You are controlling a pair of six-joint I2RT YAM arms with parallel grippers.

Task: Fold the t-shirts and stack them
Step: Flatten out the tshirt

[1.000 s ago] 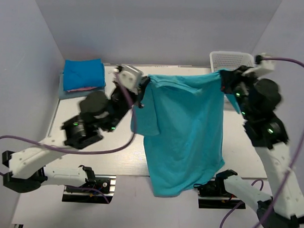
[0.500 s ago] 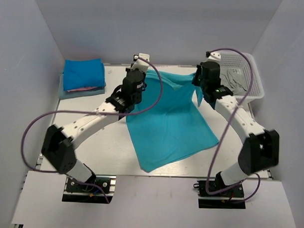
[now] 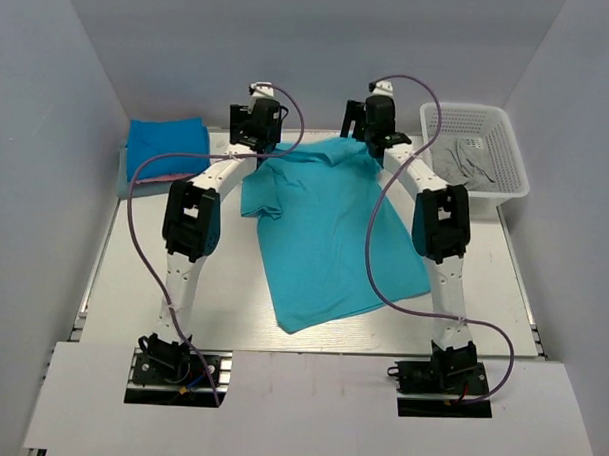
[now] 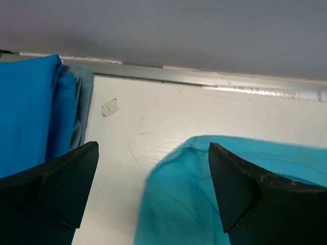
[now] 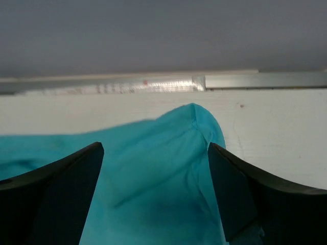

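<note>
The bright turquoise t-shirt (image 3: 324, 229) lies spread on the table, collar end toward the back wall and hem toward the near edge. Both arms reach out to the far edge. My left gripper (image 3: 256, 134) is open just above the shirt's left shoulder (image 4: 204, 168), with nothing between its fingers (image 4: 66, 178). My right gripper (image 3: 368, 130) is open over the right shoulder (image 5: 189, 132), likewise holding nothing. A stack of folded t-shirts (image 3: 167, 148) sits at the back left, a deeper blue one (image 4: 25, 112) on top and a pale grey-blue one (image 4: 84, 102) underneath.
A white lattice basket (image 3: 508, 145) stands at the back right with a grey garment (image 3: 467, 159) inside. The back wall and a metal strip (image 5: 255, 80) run close beyond both grippers. Side walls enclose the table.
The shirt hung in the air between both shut grippers; the arms swung it toward the back, laid it flat on the table, and both grippers opened and let it go.
</note>
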